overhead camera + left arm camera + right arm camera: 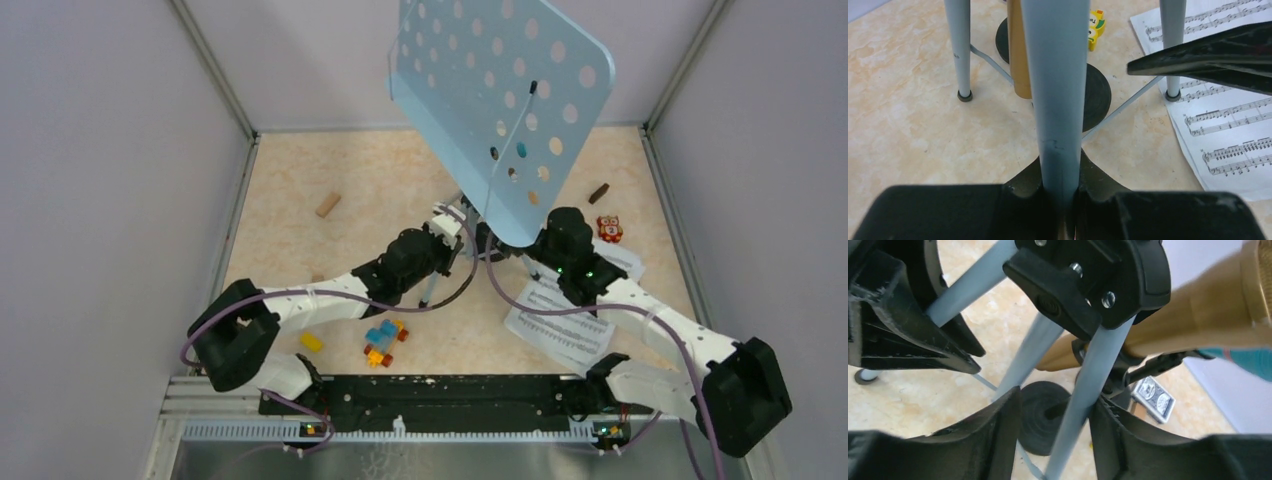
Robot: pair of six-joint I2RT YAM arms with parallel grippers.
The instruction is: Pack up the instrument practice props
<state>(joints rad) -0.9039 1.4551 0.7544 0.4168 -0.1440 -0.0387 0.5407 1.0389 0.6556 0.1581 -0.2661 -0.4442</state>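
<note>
The pale-blue music rack (500,110) stands on its tripod legs at the middle of the table (300,180), panel leaning over the far edge. White sheet-music pages (560,325) lie flat toward the near right corner. The left pincer (1060,170) is clamped tight on one rack leg and the right pincer (1055,405) stands partly wide around another leg without gripping it; a black round holder base (1095,95) and a gold microphone (1193,315) sit among the legs.

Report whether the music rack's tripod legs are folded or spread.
Spread. The tripod legs splay apart, two feet planted wide on the table, braces angled out between them.
</note>
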